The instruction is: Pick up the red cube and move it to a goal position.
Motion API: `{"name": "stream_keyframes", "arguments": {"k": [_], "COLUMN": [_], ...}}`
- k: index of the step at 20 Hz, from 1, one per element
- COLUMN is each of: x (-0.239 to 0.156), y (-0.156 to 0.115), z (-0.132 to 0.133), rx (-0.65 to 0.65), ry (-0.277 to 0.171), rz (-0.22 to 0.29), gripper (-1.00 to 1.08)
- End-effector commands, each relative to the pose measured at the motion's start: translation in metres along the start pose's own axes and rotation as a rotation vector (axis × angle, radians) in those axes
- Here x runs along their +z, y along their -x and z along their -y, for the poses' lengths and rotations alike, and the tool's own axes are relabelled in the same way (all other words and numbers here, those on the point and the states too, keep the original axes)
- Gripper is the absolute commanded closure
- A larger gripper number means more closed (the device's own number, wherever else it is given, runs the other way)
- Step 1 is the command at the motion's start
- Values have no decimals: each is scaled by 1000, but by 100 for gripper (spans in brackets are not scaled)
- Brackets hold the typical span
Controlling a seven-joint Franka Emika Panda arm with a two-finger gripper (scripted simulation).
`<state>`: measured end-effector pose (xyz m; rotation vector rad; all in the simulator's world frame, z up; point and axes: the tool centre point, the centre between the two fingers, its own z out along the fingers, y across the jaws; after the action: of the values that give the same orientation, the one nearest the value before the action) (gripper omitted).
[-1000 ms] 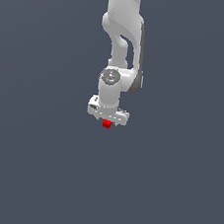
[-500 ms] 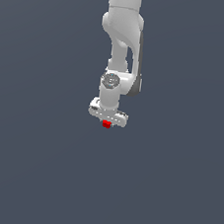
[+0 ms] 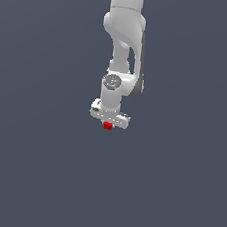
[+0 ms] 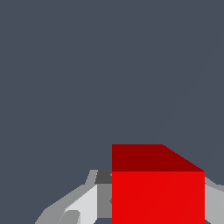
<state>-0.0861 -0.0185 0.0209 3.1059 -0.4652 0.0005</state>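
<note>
One red cube (image 3: 108, 126) sat pinched in your gripper (image 3: 108, 125), fingers (image 4: 83, 205) closed against cube's sides, arm (image 3: 122, 46) hanging upright over plain grey backdrop.

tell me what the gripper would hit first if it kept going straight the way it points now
Nothing shows ahead of the gripper beyond the red cube in its fingers; only flat grey lies past it, at unclear depth.

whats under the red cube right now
Nothing shows under the red cube: in the exterior view only plain grey background lies below it, with no surface or goal marker visible. The claw grips it from above. The cube's underside itself is out of sight in both views.
</note>
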Motion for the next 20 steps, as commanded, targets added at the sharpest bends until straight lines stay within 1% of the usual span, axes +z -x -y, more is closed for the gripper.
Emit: {"name": "stream_keyframes", "arguments": {"k": [1,5,10,15,20], "x": [0,-7,-27,-60,-105], "y": [0,-2,-7,-15,-27], "z": [0,1,4,8,14], "rx": [0,0,0,1,1], "ry": [0,0,0,0,0], "rz": [0,0,0,0,0], "gripper": [108,108,108,108,108]}}
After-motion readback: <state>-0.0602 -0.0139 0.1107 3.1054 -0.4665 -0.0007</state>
